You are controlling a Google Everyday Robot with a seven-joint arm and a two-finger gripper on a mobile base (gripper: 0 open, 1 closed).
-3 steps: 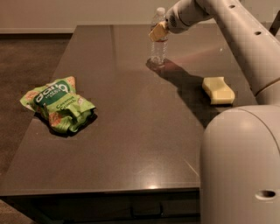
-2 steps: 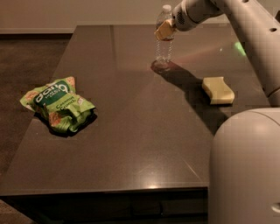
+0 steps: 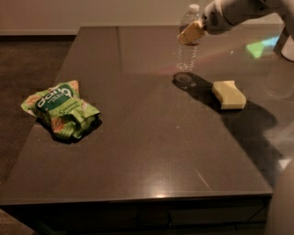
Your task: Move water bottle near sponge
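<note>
The water bottle (image 3: 187, 55), clear and ribbed with a white cap, stands upright at the far middle of the dark table (image 3: 151, 151). My gripper (image 3: 189, 34) comes in from the upper right and is shut on the bottle's upper body, its yellowish fingers (image 3: 192, 31) across the front of it. The bottle's base seems just above the table, over a dark round shadow. The pale yellow sponge (image 3: 228, 94) lies flat on the table, to the right of the bottle and nearer the camera, a short way off.
A crumpled green chip bag (image 3: 62, 109) lies near the table's left edge. My white arm (image 3: 229, 11) spans the top right, and a sliver of my body shows at the lower right edge. Brown carpet lies left of the table.
My gripper has carried the water bottle to the right, toward the sponge. The sponge and the chip bag have not moved.
</note>
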